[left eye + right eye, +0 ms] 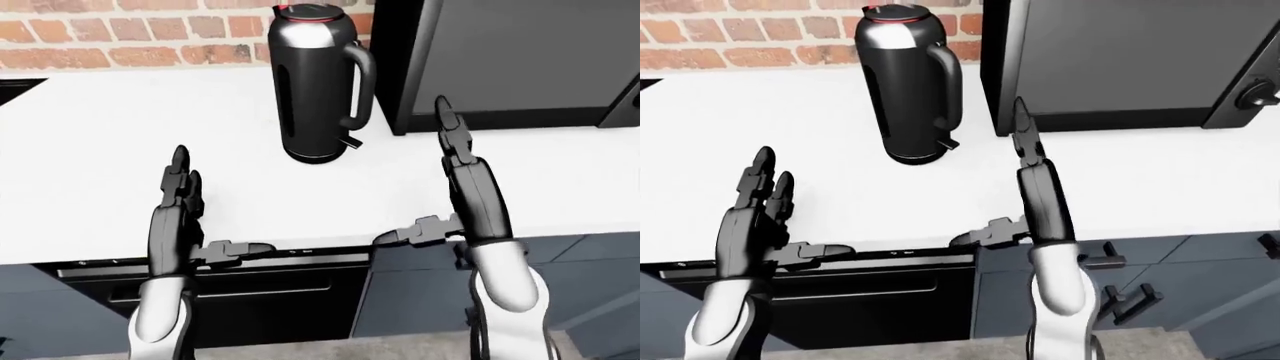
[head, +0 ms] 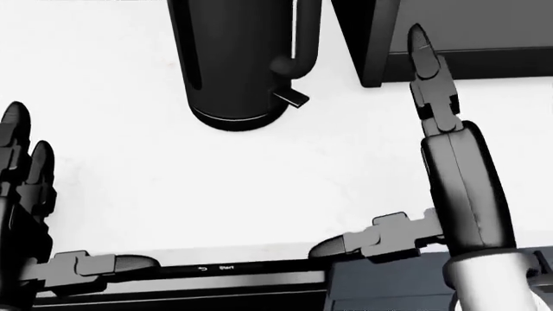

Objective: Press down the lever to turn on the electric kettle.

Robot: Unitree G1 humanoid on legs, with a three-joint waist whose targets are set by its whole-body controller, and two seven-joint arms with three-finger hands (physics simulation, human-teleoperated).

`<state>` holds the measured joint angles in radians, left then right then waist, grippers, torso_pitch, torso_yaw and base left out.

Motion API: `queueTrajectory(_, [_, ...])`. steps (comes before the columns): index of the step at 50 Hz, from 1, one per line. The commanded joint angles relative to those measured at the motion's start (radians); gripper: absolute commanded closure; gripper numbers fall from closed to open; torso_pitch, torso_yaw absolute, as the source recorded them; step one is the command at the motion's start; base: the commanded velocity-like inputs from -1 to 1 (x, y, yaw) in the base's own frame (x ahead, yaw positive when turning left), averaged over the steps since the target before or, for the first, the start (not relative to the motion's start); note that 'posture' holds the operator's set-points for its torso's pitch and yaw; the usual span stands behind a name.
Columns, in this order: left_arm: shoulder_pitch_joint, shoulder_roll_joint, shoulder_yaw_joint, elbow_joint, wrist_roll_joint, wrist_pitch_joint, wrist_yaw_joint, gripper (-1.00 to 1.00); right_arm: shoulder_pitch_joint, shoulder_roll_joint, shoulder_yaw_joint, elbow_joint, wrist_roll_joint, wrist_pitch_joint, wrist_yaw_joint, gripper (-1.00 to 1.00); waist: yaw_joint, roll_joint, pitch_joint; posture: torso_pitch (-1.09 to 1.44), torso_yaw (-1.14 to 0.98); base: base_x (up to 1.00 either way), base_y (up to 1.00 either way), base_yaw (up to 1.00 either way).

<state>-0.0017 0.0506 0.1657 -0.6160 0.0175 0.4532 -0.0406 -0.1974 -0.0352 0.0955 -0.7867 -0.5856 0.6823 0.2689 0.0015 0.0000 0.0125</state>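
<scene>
The black electric kettle (image 1: pixel 314 82) stands upright on the white counter (image 1: pixel 90 165), near the brick wall. Its small lever (image 2: pixel 293 97) juts out low on the handle side and looks raised. My right hand (image 1: pixel 420 176) is open, fingers stretched flat toward the top of the view. It hovers right of the kettle, and its fingertips (image 2: pixel 417 35) reach the microwave's lower edge, clear of the lever. My left hand (image 1: pixel 220 202) is open too, held over the counter's near edge, lower left of the kettle. Neither hand touches anything.
A black microwave (image 1: pixel 1120 60) stands on the counter just right of the kettle. Below the counter edge runs a dark oven with a lit control strip (image 2: pixel 216 267). Dark blue drawers with handles (image 1: pixel 1135 300) lie to its right. A red brick wall (image 1: pixel 130 30) backs the counter.
</scene>
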Motion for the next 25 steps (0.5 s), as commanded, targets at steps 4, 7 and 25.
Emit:
queueTrajectory(4, [-0.02, 0.006, 0.004, -0.04, -0.003, -0.024, 0.002, -1.0, -0.084, -0.028, -0.006, -0.027, -0.158, 0.071, 0.171, -1.0, -0.001, 0.003, -0.013, 0.0, 0.0, 0.0, 0.0, 0.0])
queueTrajectory(7, [-0.025, 0.008, 0.007, -0.044, -0.005, -0.016, 0.002, -1.0, -0.126, -0.027, 0.002, -0.019, -0.238, 0.102, 0.289, -1.0, -0.001, 0.005, -0.01, 0.0, 0.0, 0.0, 0.0, 0.0])
queueTrajectory(25, [-0.036, 0.014, 0.015, -0.053, -0.013, 0.002, 0.005, -1.0, -0.398, 0.039, -0.005, 0.053, -0.701, 0.106, 0.876, -1.0, -0.009, 0.023, -0.004, 0.0, 0.0, 0.0, 0.0, 0.0])
